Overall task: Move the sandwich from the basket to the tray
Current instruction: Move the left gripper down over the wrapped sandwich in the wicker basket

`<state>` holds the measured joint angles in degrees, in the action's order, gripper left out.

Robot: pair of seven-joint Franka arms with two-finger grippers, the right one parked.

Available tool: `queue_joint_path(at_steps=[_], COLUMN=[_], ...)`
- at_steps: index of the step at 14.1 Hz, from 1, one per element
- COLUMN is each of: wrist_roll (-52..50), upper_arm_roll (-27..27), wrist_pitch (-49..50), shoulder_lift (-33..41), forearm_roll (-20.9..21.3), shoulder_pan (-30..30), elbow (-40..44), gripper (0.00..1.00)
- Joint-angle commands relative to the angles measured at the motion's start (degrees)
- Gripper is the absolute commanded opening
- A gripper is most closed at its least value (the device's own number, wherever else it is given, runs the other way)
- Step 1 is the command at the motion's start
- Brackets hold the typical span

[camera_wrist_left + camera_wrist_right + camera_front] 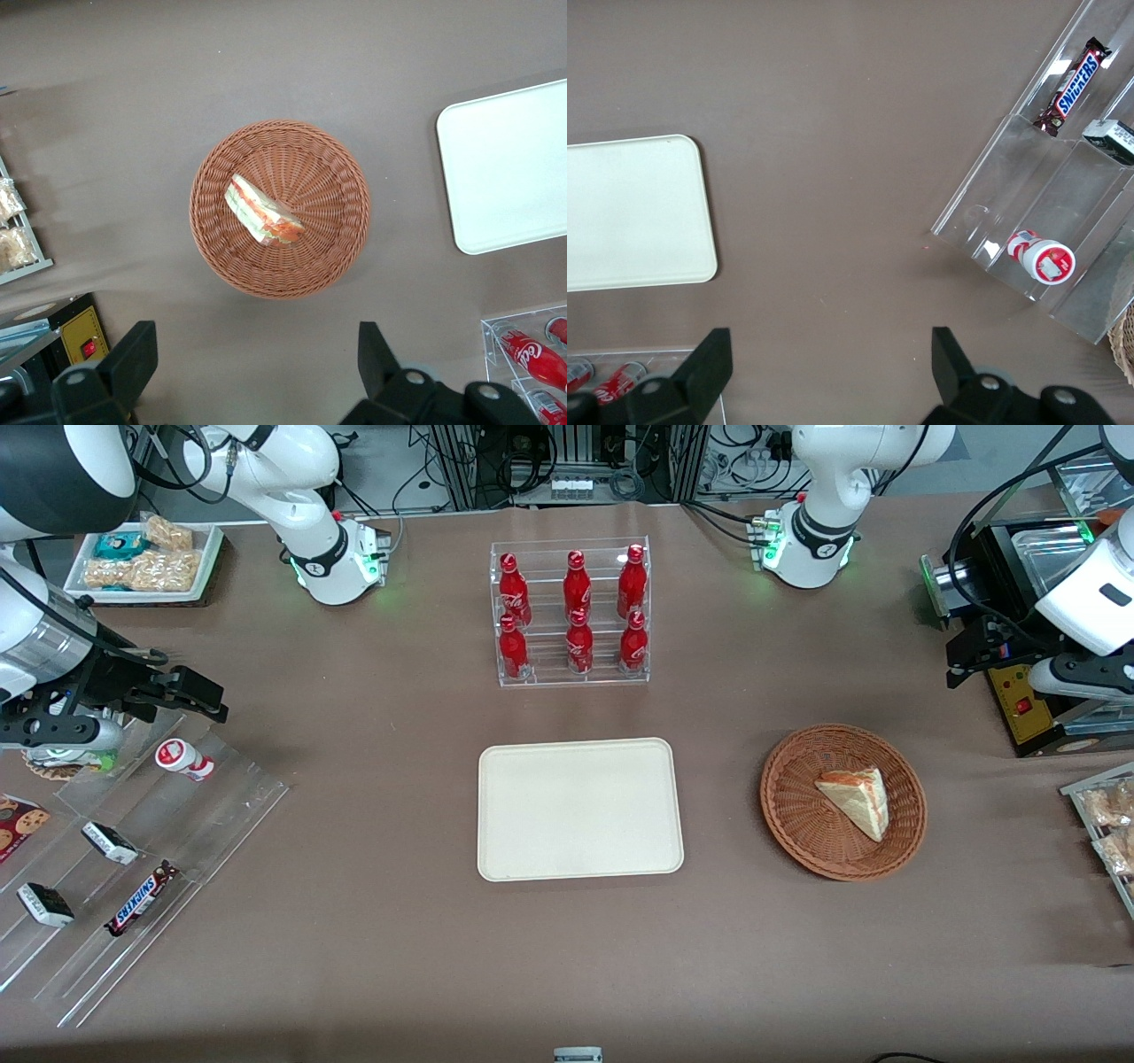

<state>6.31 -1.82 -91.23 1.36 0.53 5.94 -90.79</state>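
Observation:
The sandwich [858,797] [262,212], a pale bread wedge with orange-red and green filling, lies in the round brown wicker basket [780,797] [213,239]. The cream tray [580,808] [509,168] sits flat beside the basket, toward the parked arm's end, with nothing on it. My left gripper [964,662] [252,359] hangs high over the table, farther from the front camera than the basket and toward the working arm's end. It is open wide, with only bare table between its black fingers [133,354].
A clear rack of red cola bottles [571,615] [532,354] stands farther from the front camera than the tray. A black and yellow box [1019,700] sits under the gripper. A tray of bagged snacks [1103,824] [13,230] lies at the working arm's end. Acrylic snack racks [133,850] lie at the parked arm's end.

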Motion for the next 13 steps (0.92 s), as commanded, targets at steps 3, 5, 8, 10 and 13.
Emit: queue_joint_path(at_steps=[3, 5, 8, 10, 13], wrist_roll=[-0.69, -2.52, -4.55, -4.64, -4.73], upper_arm_roll=[0.15, 0.15, 0.24, 0.15, 0.06], wrist_pitch=[1.84, 2.46, 3.42, 2.73, -4.18], shoulder_lift=[-0.22, -0.39, -0.83, -0.83, -1.62], forearm_roll=[-0.61, -0.53, 0.0, 0.0, 0.44], shoulder_pan=[-0.32, -0.23, -0.23, -0.32, -0.32], elbow=[1.15, 0.97, 0.18, -2.35, -9.72], gripper=[1.0, 1.0, 1.0, 1.0, 1.0])
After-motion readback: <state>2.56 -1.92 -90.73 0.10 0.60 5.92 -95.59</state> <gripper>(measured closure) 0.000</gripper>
